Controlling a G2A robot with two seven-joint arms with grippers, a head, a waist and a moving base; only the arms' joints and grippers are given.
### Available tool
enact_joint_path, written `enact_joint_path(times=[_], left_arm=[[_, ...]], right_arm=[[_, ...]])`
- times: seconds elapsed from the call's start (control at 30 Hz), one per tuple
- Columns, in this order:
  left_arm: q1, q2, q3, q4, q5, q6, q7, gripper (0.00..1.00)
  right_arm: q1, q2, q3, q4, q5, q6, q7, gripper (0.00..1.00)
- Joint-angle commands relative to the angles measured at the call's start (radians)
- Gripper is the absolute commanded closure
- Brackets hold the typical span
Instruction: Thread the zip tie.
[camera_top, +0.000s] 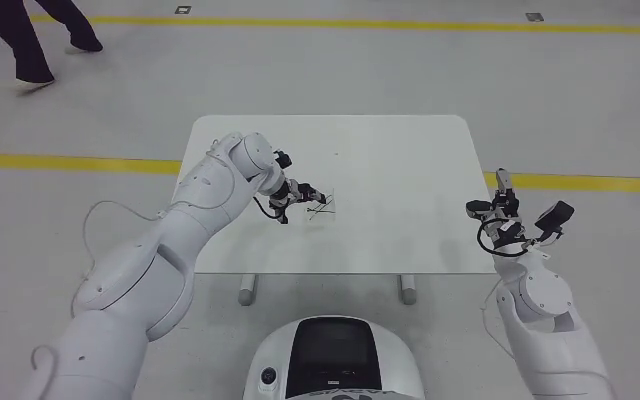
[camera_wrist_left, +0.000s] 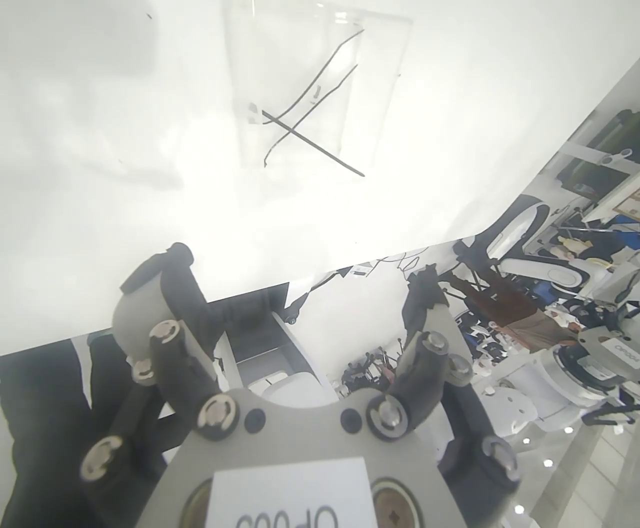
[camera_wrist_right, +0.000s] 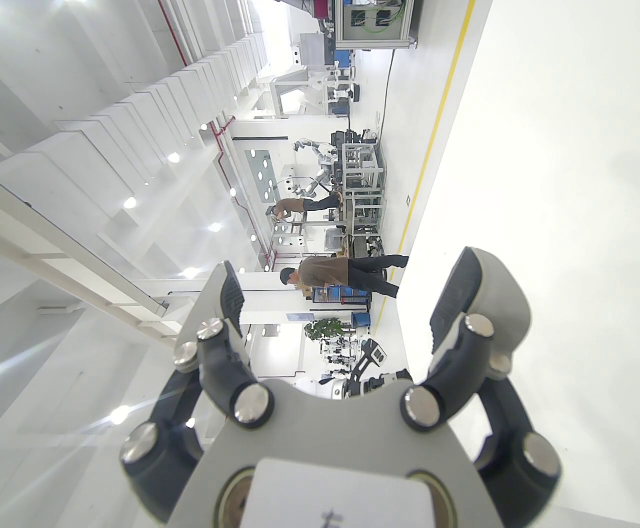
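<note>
Zip tie (camera_wrist_left: 312, 143) not yet picked up: the left end effector (camera_wrist_left: 300, 270) hovers just short of it, released and empty. Thin dark strips lie crossed on a clear sheet (camera_wrist_left: 380, 65) near the middle of the white desk (camera_top: 400, 150). Grasping looks like the step in hand; the next move calls for closing low and square on one strip. The right end effector (camera_wrist_right: 345, 280), also released, hangs off the desk's right edge, above pale floor (camera_top: 560, 90) with yellow lines (camera_top: 300, 22).
</note>
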Motion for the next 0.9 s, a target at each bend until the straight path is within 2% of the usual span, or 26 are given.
enact_joint_path(times=[0.0, 0.07, 0.2, 0.3, 0.53, 0.6, 0.67, 0.87], left_arm=[[-0.005, -0.002, 0.025, 0.012, 0.054, 0.0, 0.011, 0.0], [-0.016, -0.01, 0.033, 0.033, 0.057, 0.0, 0.001, 0.0], [-0.038, -0.041, 0.065, 0.091, 0.077, 0.0, -0.029, 0.0], [-0.05, -0.066, 0.081, 0.123, 0.086, 0.0, -0.003, 0.0], [-0.05, -0.066, 0.081, 0.123, 0.086, 0.0, -0.003, 0.0], [-0.037, -0.067, 0.087, 0.118, 0.097, -0.006, 0.028, 0.0], [-0.038, -0.067, 0.091, 0.112, 0.105, -0.016, 0.032, 0.0], [-0.047, -0.075, 0.1, 0.135, 0.118, -0.028, 0.043, 0.0]], right_arm=[[0.0, 0.0, 0.0, 0.0, 0.0, 0.0, 0.0, 0.0], [0.0, 0.0, 0.0, 0.0, 0.0, 0.0, 0.0, 0.0], [0.0, 0.0, 0.0, 0.0, 0.0, 0.0, 0.0, 0.0], [0.0, 0.0, 0.0, 0.0, 0.0, 0.0, 0.0, 0.0], [0.0, 0.0, 0.0, 0.0, 0.0, 0.0, 0.0, 0.0], [0.0, 0.0, 0.0, 0.0, 0.0, 0.0, 0.0, 0.0], [0.0, 0.0, 0.0, 0.0, 0.0, 0.0, 0.0, 0.0], [0.0, 0.0, 0.0, 0.0, 0.0, 0.0, 0.0, 0.0]])
